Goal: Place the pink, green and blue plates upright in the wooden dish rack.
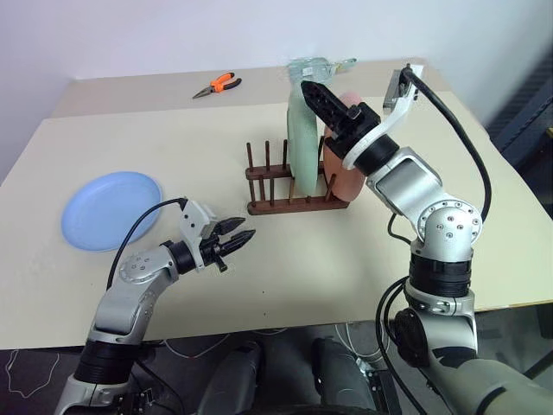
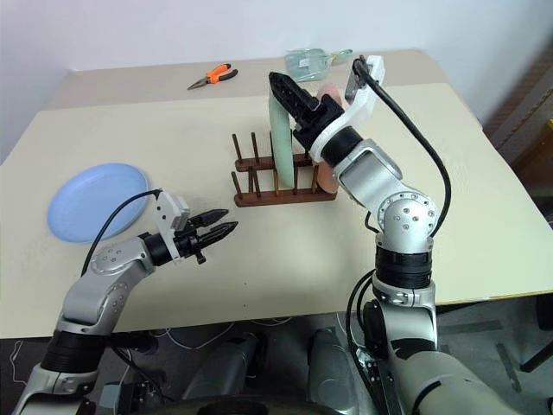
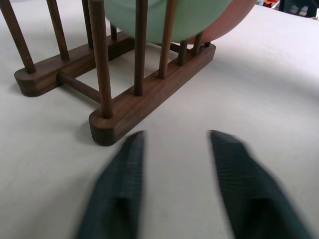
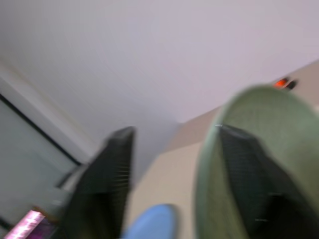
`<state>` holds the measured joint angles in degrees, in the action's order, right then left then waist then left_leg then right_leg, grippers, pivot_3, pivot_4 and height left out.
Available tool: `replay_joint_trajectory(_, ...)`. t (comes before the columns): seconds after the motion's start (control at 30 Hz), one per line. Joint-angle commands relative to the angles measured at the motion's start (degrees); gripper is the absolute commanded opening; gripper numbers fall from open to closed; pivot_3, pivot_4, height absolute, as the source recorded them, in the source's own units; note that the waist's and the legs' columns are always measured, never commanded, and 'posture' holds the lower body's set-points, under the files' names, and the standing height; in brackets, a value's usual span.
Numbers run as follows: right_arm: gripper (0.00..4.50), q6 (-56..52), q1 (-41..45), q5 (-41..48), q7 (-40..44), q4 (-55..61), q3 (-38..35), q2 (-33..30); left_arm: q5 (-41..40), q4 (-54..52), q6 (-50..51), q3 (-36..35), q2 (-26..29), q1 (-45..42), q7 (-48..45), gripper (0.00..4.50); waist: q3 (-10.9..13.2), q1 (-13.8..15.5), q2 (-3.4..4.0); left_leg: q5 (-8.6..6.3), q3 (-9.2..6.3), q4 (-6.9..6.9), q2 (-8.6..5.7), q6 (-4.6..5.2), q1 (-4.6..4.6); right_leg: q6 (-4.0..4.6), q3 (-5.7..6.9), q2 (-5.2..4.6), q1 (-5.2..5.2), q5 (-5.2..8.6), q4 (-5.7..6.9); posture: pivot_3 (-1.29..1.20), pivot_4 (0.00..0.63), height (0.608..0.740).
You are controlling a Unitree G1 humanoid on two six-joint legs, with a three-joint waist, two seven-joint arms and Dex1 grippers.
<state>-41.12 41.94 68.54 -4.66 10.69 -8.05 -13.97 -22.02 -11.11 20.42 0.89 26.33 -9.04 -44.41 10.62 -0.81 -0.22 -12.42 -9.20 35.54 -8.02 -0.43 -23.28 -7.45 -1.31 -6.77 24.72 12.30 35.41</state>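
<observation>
The green plate (image 1: 302,143) stands upright between the pegs of the wooden dish rack (image 1: 268,206). Right behind it, at the rack's right end, the pink plate (image 1: 346,180) also stands upright. My right gripper (image 1: 308,88) is at the green plate's top edge, open, and in the right wrist view the rim (image 4: 209,164) lies between its spread fingers. The blue plate (image 1: 111,209) lies flat on the table at the left. My left gripper (image 1: 247,229) hovers low over the table in front of the rack's left end, open and holding nothing.
Orange-handled pliers (image 1: 218,85) lie at the back of the table. A clear plastic item (image 1: 318,66) sits behind the rack. The rack's left slots (image 3: 99,59) hold nothing. Bare tabletop (image 1: 285,259) stretches between the rack and the near edge.
</observation>
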Motion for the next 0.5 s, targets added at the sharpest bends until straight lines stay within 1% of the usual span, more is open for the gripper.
replay_joint_trajectory(0.03, 2.95, 2.3, 2.7, -10.7, 5.9, 3.8, 3.7, -5.1, -0.7, -1.4, -0.3, -2.1, 0.3, -0.3, 1.2, 3.82, 0.0, 0.0, 0.0, 0.0, 0.01, 0.0, 0.0, 0.0, 0.0, 0.0, 0.0, 0.0, 0.0, 0.0, 0.0, 0.0, 0.15, 0.739)
replay_joint_trajectory(0.07, 2.95, 3.2, 3.0, -14.3, 7.7, 4.3, 5.1, -6.8, -0.7, -1.1, -0.4, -2.9, 0.0, -0.5, 2.0, 4.28, 0.0, 0.0, 0.0, 0.0, 0.01, 0.0, 0.0, 0.0, 0.0, 0.0, 0.0, 0.0, 0.0, 0.0, 0.0, 0.0, 0.15, 0.739)
replay_joint_trajectory(0.1, 2.95, 5.0, 3.4, -19.0, 9.8, 4.8, 6.8, -9.2, -0.7, -0.8, -0.6, -3.9, -0.2, -0.8, 3.2, 4.41, 0.0, 0.0, 0.0, 0.0, 0.02, 0.0, 0.0, 0.0, 0.0, 0.0, 0.0, 0.0, 0.02, 0.0, 0.0, 0.0, 0.15, 0.739)
replay_joint_trajectory(0.17, 2.95, 7.7, 4.2, -25.7, 13.0, 5.0, 9.1, -12.2, -1.0, -0.1, -1.0, -6.1, -0.9, -1.3, 5.5, 4.41, 0.0, 0.0, -0.01, 0.0, 0.05, 0.0, 0.0, 0.0, -0.01, -0.01, 0.0, 0.0, 0.03, 0.0, 0.01, 0.0, 0.15, 0.739)
replay_joint_trajectory(0.23, 2.95, 9.8, 4.7, -29.6, 16.0, 4.9, 10.4, -13.5, -0.9, 0.4, -1.4, -7.7, -1.6, -1.8, 7.4, 4.41, 0.0, -0.1, -0.01, 0.0, 0.06, 0.0, 0.01, 0.0, -0.01, -0.01, 0.0, 0.0, 0.03, 0.0, 0.01, 0.0, 0.15, 0.739)
replay_joint_trajectory(0.27, 3.2, 11.9, 5.2, -32.8, 19.3, 5.5, 12.1, -15.2, 0.5, 1.6, -2.8, -9.6, -2.5, -2.7, 11.0, 4.47, 0.0, 0.0, -0.01, 0.0, 0.06, 0.0, 0.02, 0.0, 0.0, -0.02, 0.0, 0.0, 0.02, 0.0, 0.01, 0.0, 0.15, 0.739)
replay_joint_trajectory(0.3, 3.5, 14.5, 5.8, -36.6, 23.6, 6.9, 14.6, -17.4, 3.0, 4.2, -4.1, -12.9, -3.7, -4.6, 18.1, 4.5, 0.0, 0.1, -0.01, 0.0, 0.06, 0.01, 0.02, -0.01, 0.0, -0.02, 0.0, -0.01, 0.01, 0.0, 0.0, 0.0, 0.15, 0.739)
replay_joint_trajectory(0.33, 3.8, 16.5, 6.2, -39.4, 26.7, 7.8, 16.4, -18.9, 4.7, 6.2, -5.0, -15.2, -4.6, -6.0, 23.3, 4.5, 0.0, 0.1, -0.06, 0.0, 0.07, 0.01, 0.01, -0.01, -0.01, -0.02, 0.01, -0.01, 0.01, 0.0, 0.0, 0.0, 0.15, 0.739)
replay_joint_trajectory(0.37, 4.23, 18.5, 6.4, -42.8, 29.9, 9.0, 19.2, -20.5, 7.6, 8.7, -4.8, -19.7, -5.5, -8.4, 33.4, 4.5, 0.0, 0.2, -0.11, 0.01, 0.05, 0.04, 0.01, -0.02, -0.02, -0.02, 0.03, -0.01, 0.01, 0.0, -0.01, 0.0, 0.15, 0.739)
replay_joint_trajectory(0.4, 4.45, 20.7, 6.1, -46.3, 32.3, 9.6, 22.0, -21.4, 9.6, 10.0, -3.8, -24.7, -6.2, -10.6, 43.1, 4.5, 0.0, 0.1, -0.11, 0.02, 0.03, 0.06, 0.02, -0.03, -0.04, -0.03, 0.05, -0.01, 0.01, -0.01, 0.0, 0.0, 0.15, 0.739)
replay_joint_trajectory(0.47, 4.45, 23.7, 5.1, -50.4, 35.3, 9.8, 24.9, -21.6, 11.8, 11.5, -1.8, -30.8, -6.8, -13.3, 54.7, 4.5, 0.0, -0.4, -0.44, 0.01, 0.04, 0.04, 0.08, -0.04, -0.04, -0.12, 0.04, 0.01, 0.06, -0.05, 0.02, 0.0, 0.15, 0.739)
replay_joint_trajectory(0.5, 4.45, 24.2, 4.1, -50.6, 36.1, 9.8, 25.2, -20.6, 11.3, 11.2, -0.1, -33.8, -7.2, -14.0, 58.3, 4.5, 0.0, -0.4, -0.48, -0.07, 0.08, 0.06, 0.18, -0.17, -0.03, -0.13, 0.04, 0.04, 0.07, -0.05, 0.01, 0.0, 0.15, 0.739)
